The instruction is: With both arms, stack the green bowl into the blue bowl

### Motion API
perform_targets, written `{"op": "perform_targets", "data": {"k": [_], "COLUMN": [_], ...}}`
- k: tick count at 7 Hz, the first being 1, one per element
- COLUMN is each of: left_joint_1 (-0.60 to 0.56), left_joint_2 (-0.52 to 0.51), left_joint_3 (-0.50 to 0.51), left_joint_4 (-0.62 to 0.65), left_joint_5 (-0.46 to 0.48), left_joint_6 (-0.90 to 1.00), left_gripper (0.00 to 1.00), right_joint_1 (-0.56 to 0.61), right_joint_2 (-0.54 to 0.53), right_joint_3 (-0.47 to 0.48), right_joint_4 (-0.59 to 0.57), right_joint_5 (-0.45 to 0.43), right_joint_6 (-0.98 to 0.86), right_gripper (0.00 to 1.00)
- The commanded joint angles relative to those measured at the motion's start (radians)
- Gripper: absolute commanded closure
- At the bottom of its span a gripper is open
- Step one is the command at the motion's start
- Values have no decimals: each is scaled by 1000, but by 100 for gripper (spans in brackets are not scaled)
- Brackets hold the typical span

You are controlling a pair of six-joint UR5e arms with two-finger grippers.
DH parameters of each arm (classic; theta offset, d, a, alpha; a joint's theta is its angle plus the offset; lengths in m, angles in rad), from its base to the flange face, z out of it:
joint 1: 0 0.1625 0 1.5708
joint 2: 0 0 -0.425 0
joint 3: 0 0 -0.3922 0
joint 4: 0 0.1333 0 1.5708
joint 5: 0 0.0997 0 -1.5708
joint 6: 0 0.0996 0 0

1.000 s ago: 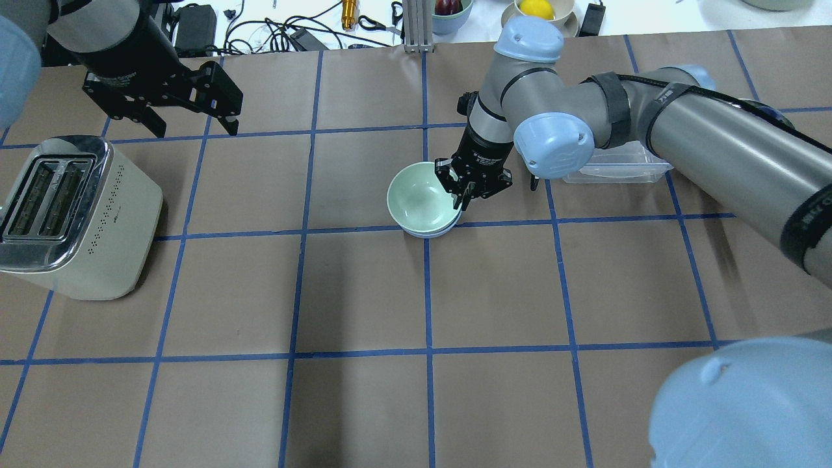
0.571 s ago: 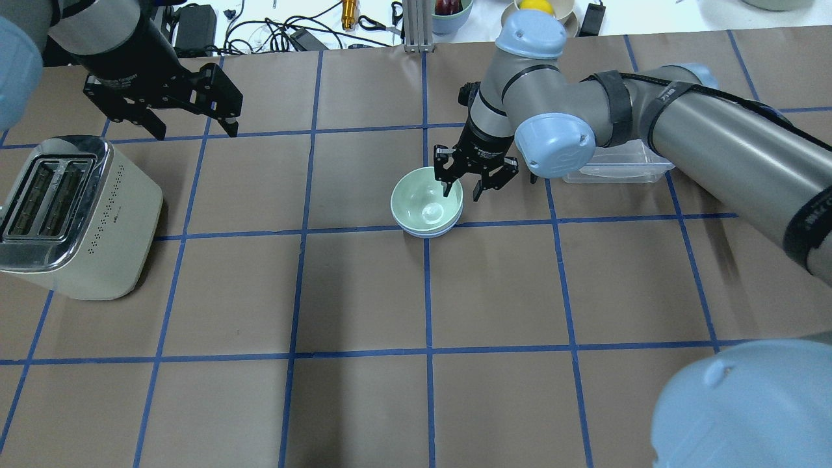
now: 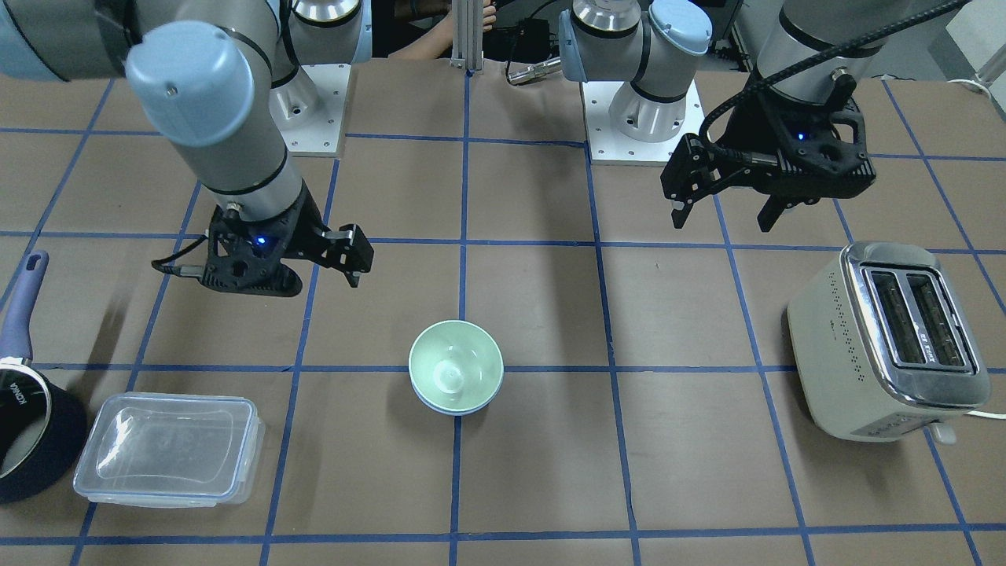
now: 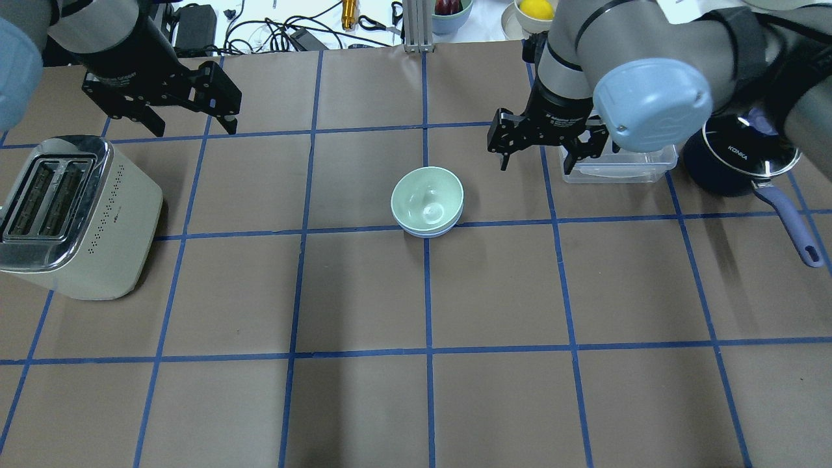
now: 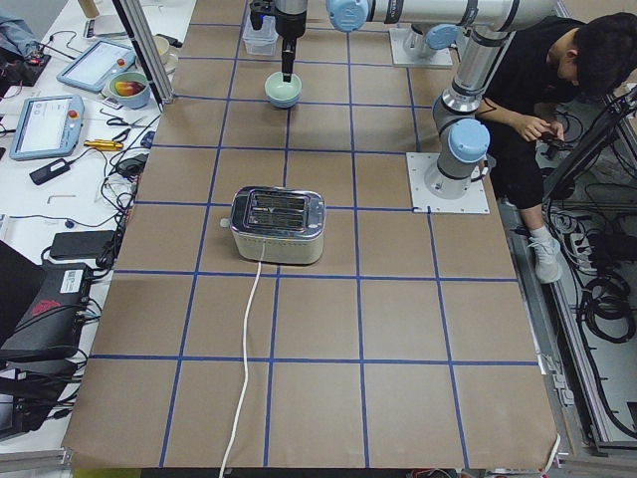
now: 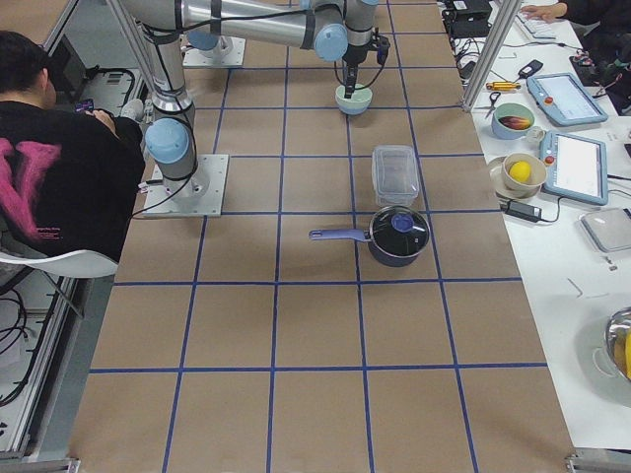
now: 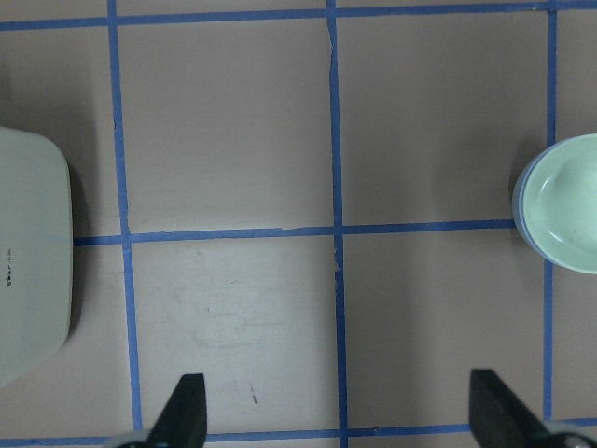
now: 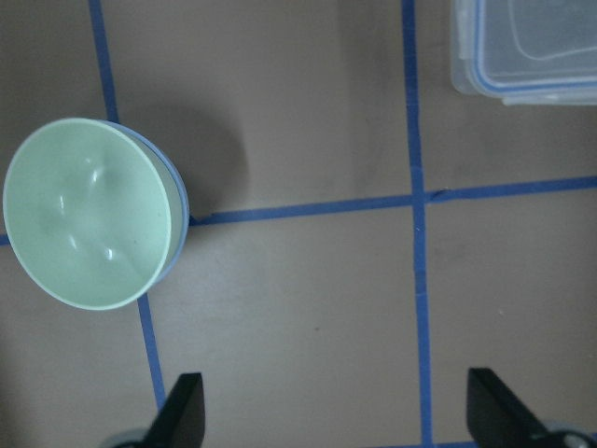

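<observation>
The green bowl [image 4: 427, 198] sits nested inside the blue bowl [image 4: 429, 233] at the table's middle; only a thin blue rim shows beneath it. The stack also shows in the front-facing view [image 3: 456, 376] and in the right wrist view [image 8: 89, 224]. My right gripper [image 4: 536, 162] is open and empty. It hovers above the table to the right of the bowls and beyond them, apart from them. My left gripper [image 4: 192, 127] is open and empty at the far left, above the table beyond the toaster. The left wrist view catches the bowls [image 7: 564, 210] at its right edge.
A cream toaster [image 4: 78, 214] stands at the left. A clear lidded container [image 4: 617, 166] lies just right of my right gripper. Beyond it to the right stands a dark navy saucepan [image 4: 741, 162], its handle pointing towards the robot. Cables and dishes lie past the far edge.
My right gripper let go of the green bowl, which now rests level in the blue bowl. The gripper then rose and drew back to the right. The left arm has not moved.
</observation>
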Motion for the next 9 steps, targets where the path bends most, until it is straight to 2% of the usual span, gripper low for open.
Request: {"op": "perform_targets", "data": {"k": [1, 3, 4, 9], "left_joint_1": [30, 29, 29, 27], "left_joint_2": [4, 7, 8, 19], "left_joint_3": [-6, -10, -22, -32], "left_joint_4": [42, 39, 39, 37], "left_joint_5": [2, 2, 2, -1], "left_joint_6": [11, 9, 9, 9], "left_gripper": [0, 0, 0, 0], "right_joint_1": [-76, -107, -107, -105], "right_joint_2": [-96, -132, -151, -169], "right_joint_3": [-1, -5, -5, -5], "right_joint_4": [116, 140, 193, 206], "right_joint_5": [-16, -20, -24, -21], "right_joint_6": [-21, -97, -97, -96], "right_gripper": [0, 0, 0, 0]}}
